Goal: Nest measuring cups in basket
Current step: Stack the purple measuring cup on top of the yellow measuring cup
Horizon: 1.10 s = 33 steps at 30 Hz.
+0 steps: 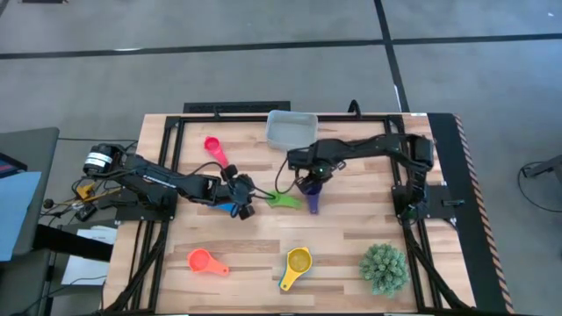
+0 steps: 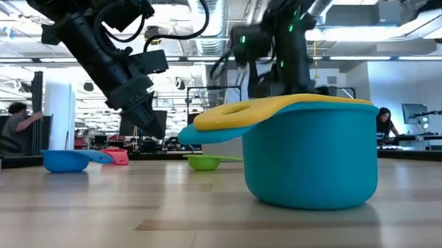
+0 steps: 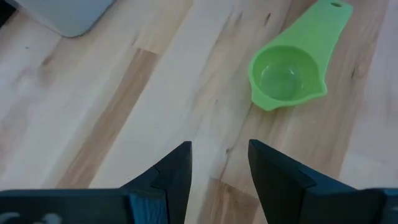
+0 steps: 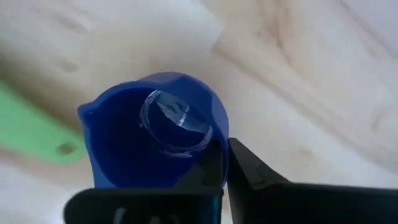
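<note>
Teal cup [image 2: 310, 154] sitting nearest, yellow cup [image 2: 279, 107] resting on it. Right gripper [image 4: 225, 163] clenching its jaws on the purple cup [image 4: 155, 140]: lifting straight keeps it level. Left gripper [image 3: 219, 168] hovering with jaws parted, grasping nothing.

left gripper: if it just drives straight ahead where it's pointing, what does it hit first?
Probably bare table first. The left gripper, fingers apart and empty, points down at the wood. The green cup sits off to one side of that line, and the basket corner is farther off; depth is unclear.

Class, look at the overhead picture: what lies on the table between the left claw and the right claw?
The green measuring cup lies between the left claw and the right claw, which is shut on the purple measuring cup. The high view shows it.
</note>
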Available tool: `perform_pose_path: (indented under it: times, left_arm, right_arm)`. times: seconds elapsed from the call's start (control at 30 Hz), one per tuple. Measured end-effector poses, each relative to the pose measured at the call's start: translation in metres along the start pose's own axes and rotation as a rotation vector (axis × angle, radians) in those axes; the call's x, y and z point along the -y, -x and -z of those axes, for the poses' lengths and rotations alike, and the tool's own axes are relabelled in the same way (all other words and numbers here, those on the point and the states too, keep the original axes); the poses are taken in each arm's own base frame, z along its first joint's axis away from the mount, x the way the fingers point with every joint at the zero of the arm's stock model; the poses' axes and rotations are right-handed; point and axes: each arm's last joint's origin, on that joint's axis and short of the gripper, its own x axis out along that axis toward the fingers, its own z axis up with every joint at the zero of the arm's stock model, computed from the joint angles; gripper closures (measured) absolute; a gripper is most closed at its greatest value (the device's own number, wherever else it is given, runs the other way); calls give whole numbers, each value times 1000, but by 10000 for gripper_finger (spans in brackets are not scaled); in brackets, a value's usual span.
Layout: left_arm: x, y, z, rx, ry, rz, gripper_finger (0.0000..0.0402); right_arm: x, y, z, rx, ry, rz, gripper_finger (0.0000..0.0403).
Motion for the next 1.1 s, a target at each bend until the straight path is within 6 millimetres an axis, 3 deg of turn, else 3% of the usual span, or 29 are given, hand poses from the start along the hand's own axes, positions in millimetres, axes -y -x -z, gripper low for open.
perform_pose_path:
  times: [0.13,0.37,0.57,0.7,0.87,1.1]
  left_arm:
    - [1,0,1,-16,-8,23,253]
    - [12,6,4,-4,-37,66,253]
    - [30,16,5,55,-63,111,253]
    - [42,24,8,90,-80,148,253]
    - [52,32,11,110,-79,194,253]
    - [63,40,14,126,-67,243,253]
  right_arm:
    - [-13,31,32,78,-93,-64,368]
    - [-44,72,113,140,-283,-252,393]
    - [-70,77,183,101,-434,-381,378]
    - [-86,68,214,101,-501,-423,386]
    - [-106,62,235,106,-531,-436,390]
    - [-126,55,239,104,-509,-386,382]
